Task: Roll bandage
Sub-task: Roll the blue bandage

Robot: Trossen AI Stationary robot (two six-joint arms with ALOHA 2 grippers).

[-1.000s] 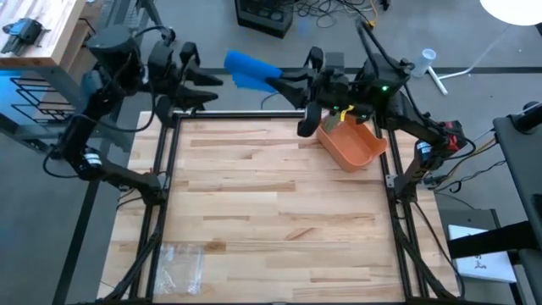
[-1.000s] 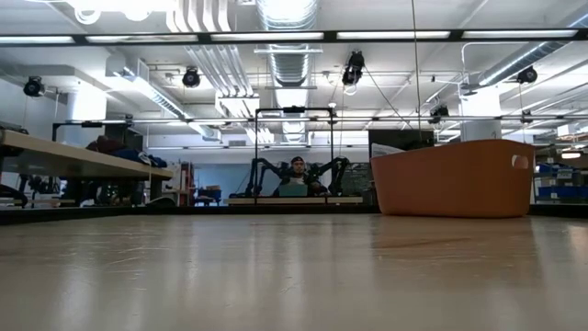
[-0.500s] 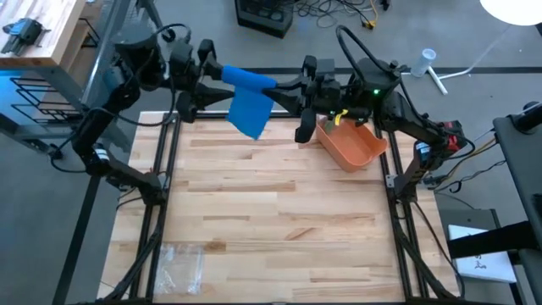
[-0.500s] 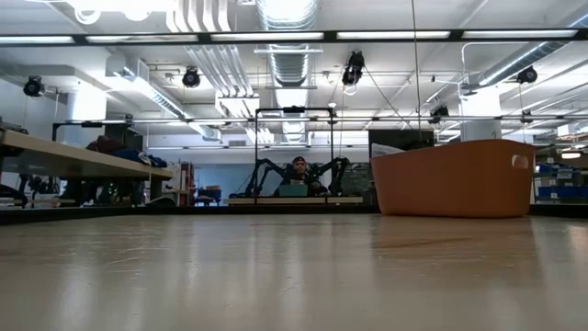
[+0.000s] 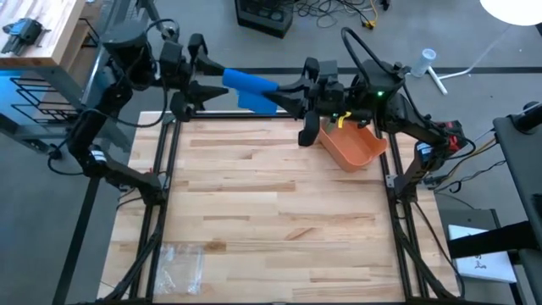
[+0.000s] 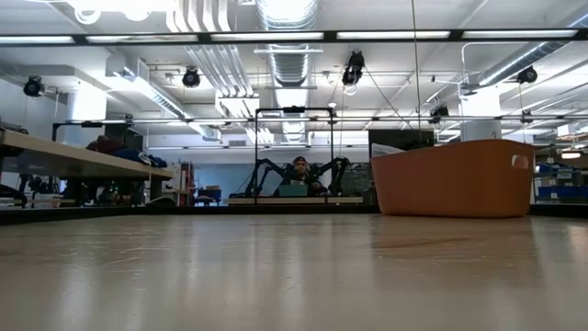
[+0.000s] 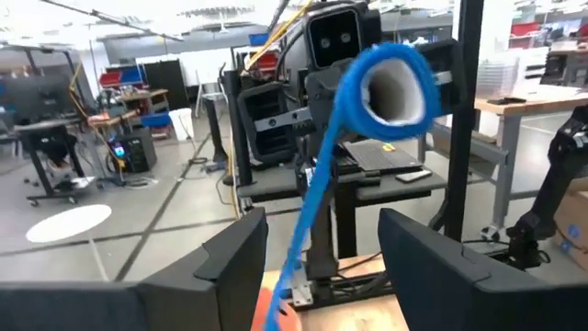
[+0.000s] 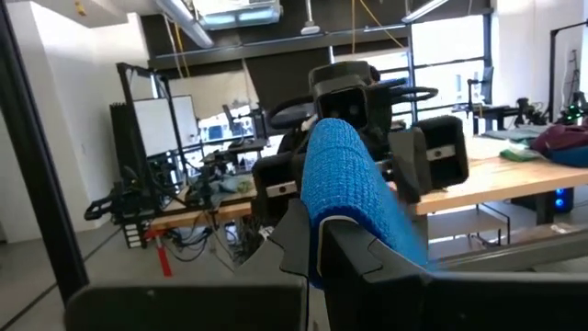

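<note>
Above the far edge of the wooden surface (image 5: pixel 271 212), in the high view, the left gripper (image 5: pixel 218 83) and right gripper (image 5: pixel 273 91) face each other with the blue bandage (image 5: pixel 250 87) suspended between them, clear of the surface. The bandage's long axis runs roughly left to right, from one gripper to the other. An orange bin (image 5: pixel 354 144) sits on the surface just beside the right arm. A clear plastic bag (image 5: pixel 180 261) lies near the front left corner, well apart. Half a second earlier a loose length of bandage hung down toward the surface; now a shorter flap shows below the roll.

Low view: the orange bin (image 6: pixel 455 177) stands at the right on the bare surface (image 6: pixel 294 276); neither gripper nor bandage appears. A person (image 6: pixel 296 176) sits far back in the room.

Left wrist view: the left jaws stand wide apart. The bandage roll (image 7: pixel 386 78) shows its open core end-on, with a loose strip trailing down between the fingers (image 7: pixel 230 257).

Right wrist view: the right jaws are closed on the bandage (image 8: pixel 354 193).
</note>
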